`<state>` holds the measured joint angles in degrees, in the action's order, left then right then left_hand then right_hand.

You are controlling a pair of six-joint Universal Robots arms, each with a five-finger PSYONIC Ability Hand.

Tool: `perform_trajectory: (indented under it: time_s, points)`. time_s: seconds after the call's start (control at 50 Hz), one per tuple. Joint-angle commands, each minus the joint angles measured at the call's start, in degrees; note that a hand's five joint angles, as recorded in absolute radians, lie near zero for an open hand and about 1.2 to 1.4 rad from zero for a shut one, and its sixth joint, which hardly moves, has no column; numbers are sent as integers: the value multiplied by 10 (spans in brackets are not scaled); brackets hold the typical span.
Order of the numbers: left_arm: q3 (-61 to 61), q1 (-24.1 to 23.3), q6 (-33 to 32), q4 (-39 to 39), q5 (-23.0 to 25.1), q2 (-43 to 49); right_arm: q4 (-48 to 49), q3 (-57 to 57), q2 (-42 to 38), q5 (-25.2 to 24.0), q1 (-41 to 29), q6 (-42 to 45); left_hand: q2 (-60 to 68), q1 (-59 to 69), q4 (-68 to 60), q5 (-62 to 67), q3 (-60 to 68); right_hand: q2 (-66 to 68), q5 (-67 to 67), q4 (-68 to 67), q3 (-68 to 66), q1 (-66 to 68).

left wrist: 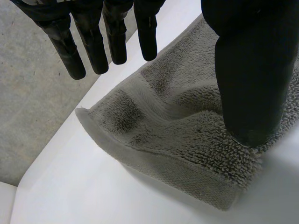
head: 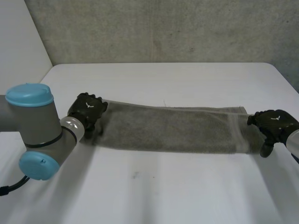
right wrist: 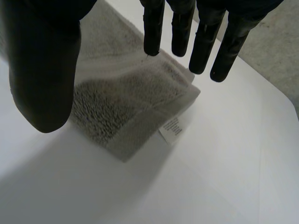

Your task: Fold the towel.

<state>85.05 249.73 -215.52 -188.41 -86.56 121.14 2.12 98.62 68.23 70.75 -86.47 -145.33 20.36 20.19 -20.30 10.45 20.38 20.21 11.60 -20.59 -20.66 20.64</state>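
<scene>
You have 1 towel (head: 173, 128) here, grey, lying as a long folded band across the white table (head: 163, 191), and 2 hands, 1 over each end. Your left hand (head: 88, 109) is over the left end, its fingers (left wrist: 93, 46) straight and clear of the cloth, gripping nothing; you cannot tell whether its thumb (left wrist: 250, 70) touches the pile. Your right hand (head: 274, 123) is over the right end, fingers (right wrist: 203, 46) straight too, thumb apart, nothing held. 1 white label (right wrist: 171, 128) sticks out at that end's corner, its print too small to read. In the head view both hands partly cover the towel's ends.
</scene>
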Motion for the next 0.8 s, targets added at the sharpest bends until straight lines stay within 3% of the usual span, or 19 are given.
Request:
perform_trajectory:
  time_s: [0.02, 0.04, 0.08, 0.18, 0.6, 0.8]
  points:
    - [0, 0, 6, -4, 0, 8, 35, -5, -48, 4, 1, 30, 28, 30, -29, 27, 28, 159, 145, -155, -154, 154]
    - [0, 0, 6, -4, 0, 8, 35, -5, -48, 4, 1, 30, 28, 30, -29, 27, 28, 159, 146, -156, -155, 155]
    - [1, 0, 10, -4, 0, 9, 37, -12, -54, 2, 8, 35, 26, 28, -27, 25, 26, 404, 390, -400, -400, 400]
    - [1, -1, 19, -4, 0, 16, 37, -27, -75, 6, 10, 35, 21, 23, -22, 20, 21, 597, 583, -594, -593, 593]
    - [-13, 1, 19, -34, -6, 66, 34, -83, -79, 42, 113, 100, 16, 18, -17, 15, 16, 598, 584, -594, -593, 594]
    - [12, -11, 21, -26, -8, -12, 19, -156, -65, 45, 122, 118, 13, 15, -14, 12, 13, 598, 584, -594, -593, 594]
